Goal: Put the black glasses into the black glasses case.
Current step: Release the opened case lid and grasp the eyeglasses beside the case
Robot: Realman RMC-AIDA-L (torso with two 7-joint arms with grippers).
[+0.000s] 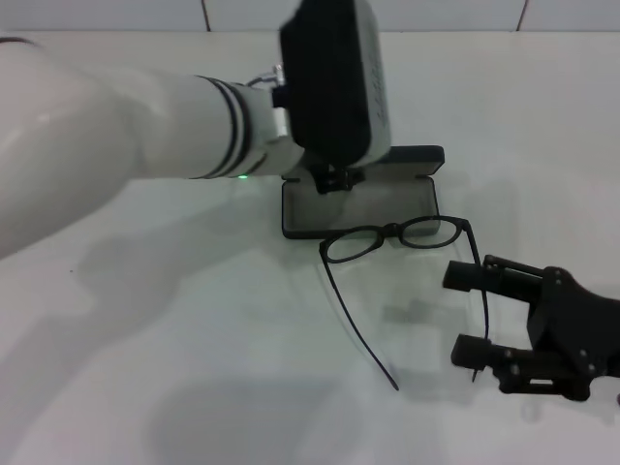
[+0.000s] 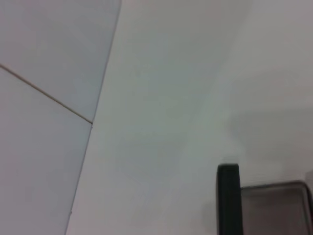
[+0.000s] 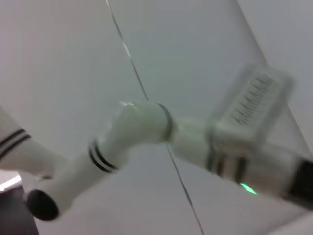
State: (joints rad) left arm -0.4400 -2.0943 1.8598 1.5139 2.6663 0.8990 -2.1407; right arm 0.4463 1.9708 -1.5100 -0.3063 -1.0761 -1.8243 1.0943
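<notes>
**Two grippers, one open case, glasses between them**

I am working over a plain white table [image 1: 194, 368] that is meeting a white tiled wall [image 1: 436, 14] at its far edge.

My black glasses case [image 1: 360, 207] is lying open at the centre of the table, lid standing up at the far side, greyish lining showing. My left gripper [image 1: 334, 180] is hanging over the case's far left part, clear of it; I cannot tell whether its fingers are open or closed.

My black glasses [image 1: 397, 235] are resting with the lenses leaning on the case's near edge, temple arms unfolded and reaching toward me across the table.

My right gripper [image 1: 469, 315] is sitting near right, fingers spread apart and pointing left, holding nothing. The right temple arm is lying well below its fingertips [image 1: 463, 277].
</notes>
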